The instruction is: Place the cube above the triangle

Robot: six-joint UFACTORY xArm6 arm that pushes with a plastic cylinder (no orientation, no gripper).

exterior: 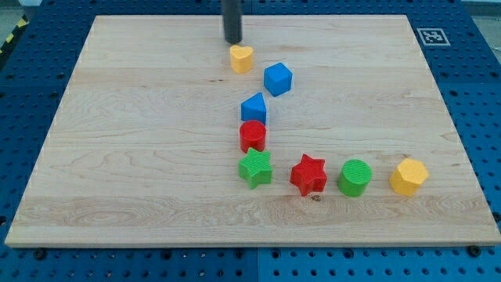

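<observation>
The blue cube (277, 79) sits on the wooden board (117, 157), up and to the right of the blue triangle (254, 107). The two are a small gap apart. My tip (233, 41) is at the view's top, just above and left of the yellow heart (241, 58), and up-left of the cube. It touches no block that I can see.
A red cylinder (252, 135) sits right below the triangle, with a green star (255, 168) under it. Along the bottom run a red star (308, 174), a green cylinder (355, 177) and a yellow hexagon (409, 175). A marker tag (431, 36) is at the top right corner.
</observation>
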